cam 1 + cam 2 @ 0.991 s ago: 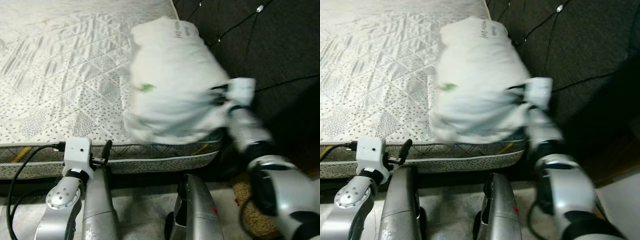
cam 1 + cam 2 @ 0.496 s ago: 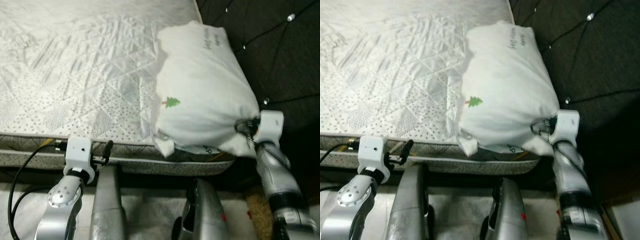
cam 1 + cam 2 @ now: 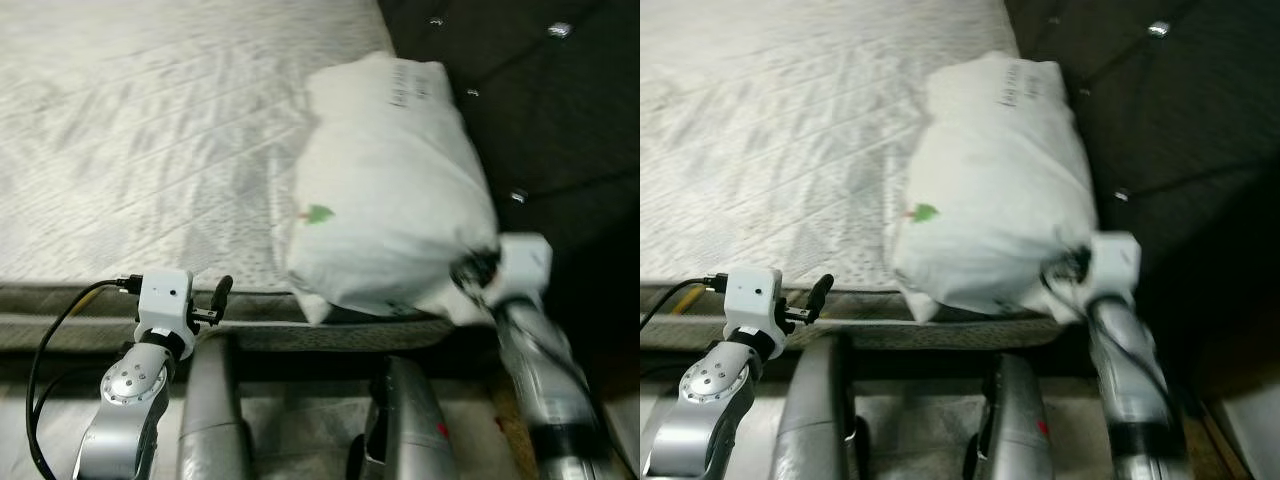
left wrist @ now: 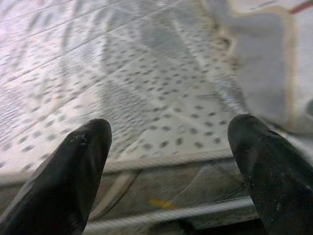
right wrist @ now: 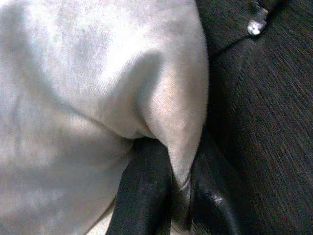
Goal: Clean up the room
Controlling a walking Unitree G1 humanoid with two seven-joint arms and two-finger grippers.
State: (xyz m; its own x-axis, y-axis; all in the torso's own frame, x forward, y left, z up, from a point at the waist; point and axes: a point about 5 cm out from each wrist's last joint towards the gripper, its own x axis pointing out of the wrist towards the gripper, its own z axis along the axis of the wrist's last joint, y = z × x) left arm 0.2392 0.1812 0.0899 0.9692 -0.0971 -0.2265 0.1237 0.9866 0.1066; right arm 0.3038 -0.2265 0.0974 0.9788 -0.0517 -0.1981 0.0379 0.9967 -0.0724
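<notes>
One mattress (image 3: 150, 130) fills the scene, a white pillow (image 3: 385, 200) lying on its corner beside the dark headboard (image 3: 560, 110) — right gripper (image 5: 171, 205) pinches its fabric; left gripper (image 4: 171, 161), fingers spread, hovers at the mattress edge.

a pillow (image 3: 385, 215) lies on the right end of the mattress (image 3: 150, 150), against the headboard (image 3: 540, 110) to its right; the mattress spreads left from the pillow.

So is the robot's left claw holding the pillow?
No, the left gripper is open with nothing between its fingers near the mattress edge; the right gripper pinches the pillow.
</notes>
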